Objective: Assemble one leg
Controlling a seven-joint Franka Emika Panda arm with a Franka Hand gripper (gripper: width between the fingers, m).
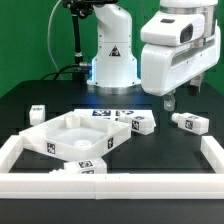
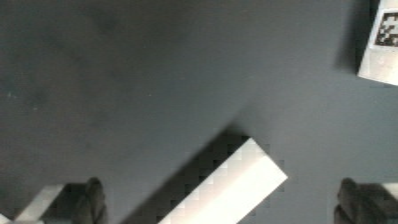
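Black table [image 1: 165,148]. Gripper [image 1: 178,98], at exterior view's right, held wide, empty. Nearest leg [image 1: 190,123] should be straddled squarely, centred, before closing.

Bare table [image 1: 166,138] strip betw. leg [image 1: 143,122] & other leg [image 1: 190,123]; tabletop [image 1: 75,135] fills wrist view's left.

The arm [image 1: 110,48] stands at upper centre; its gripper [image 1: 182,97] hangs at upper right, fingers [image 1: 171,101] pointing down, spread apart, empty.
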